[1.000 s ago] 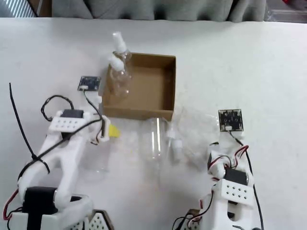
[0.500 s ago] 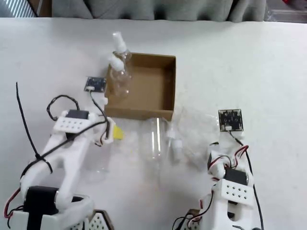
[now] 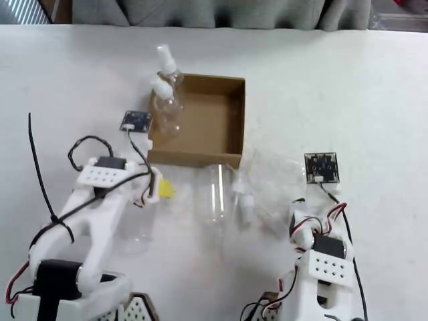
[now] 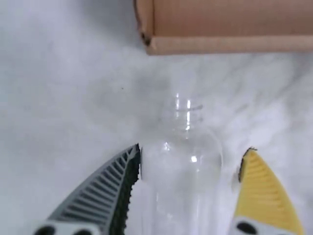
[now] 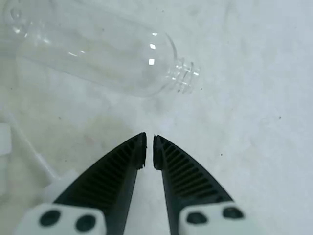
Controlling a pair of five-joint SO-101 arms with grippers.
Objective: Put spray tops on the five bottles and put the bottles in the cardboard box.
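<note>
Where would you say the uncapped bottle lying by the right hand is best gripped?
Probably take the bottle across the middle of its cylindrical body, from above. It lies on its side, so the long straight wall gives parallel faces; the threaded neck is narrow and must stay free for capping.

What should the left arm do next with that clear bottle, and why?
Likely close the left pincer on the uncapped bottle: its fingers are open on either side of the bottle's body, the yellow one apart from it, so nothing is held yet.
</note>
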